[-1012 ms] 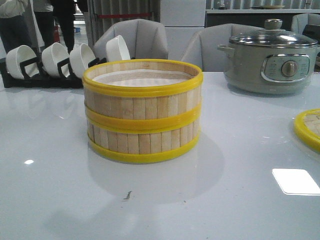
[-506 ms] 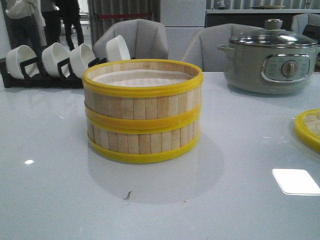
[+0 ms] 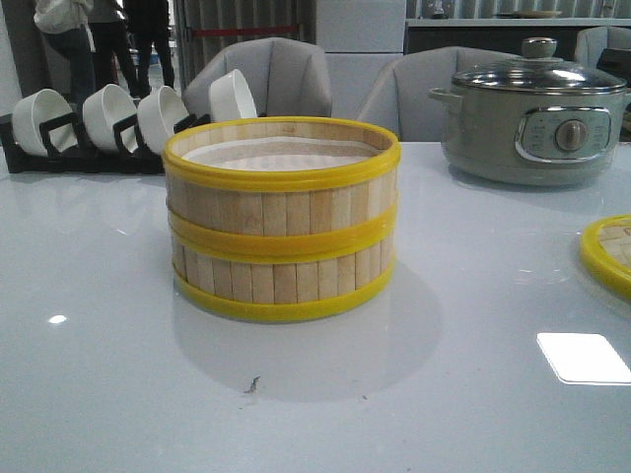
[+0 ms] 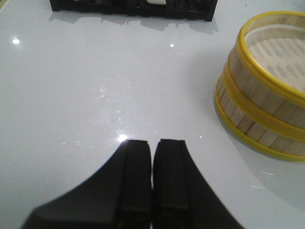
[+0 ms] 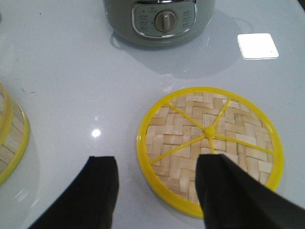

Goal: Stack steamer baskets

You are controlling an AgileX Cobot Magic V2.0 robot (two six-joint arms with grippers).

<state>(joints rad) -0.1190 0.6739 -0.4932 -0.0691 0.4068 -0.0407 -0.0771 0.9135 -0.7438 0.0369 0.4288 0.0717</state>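
Two steamer baskets with bamboo-slat walls and yellow rims stand stacked at the middle of the white table; they also show in the left wrist view and at the edge of the right wrist view. The woven yellow-rimmed lid lies flat on the table, its edge showing at the far right of the front view. My left gripper is shut and empty above bare table, beside the stack. My right gripper is open and hovers over the lid's near rim, one finger over the weave. Neither gripper shows in the front view.
A grey-green electric pot with a glass lid stands at the back right, also in the right wrist view. A black rack with white bowls stands at the back left. Grey chairs and people are behind the table.
The baskets and lid have not moved. Only the people in the background have shifted.
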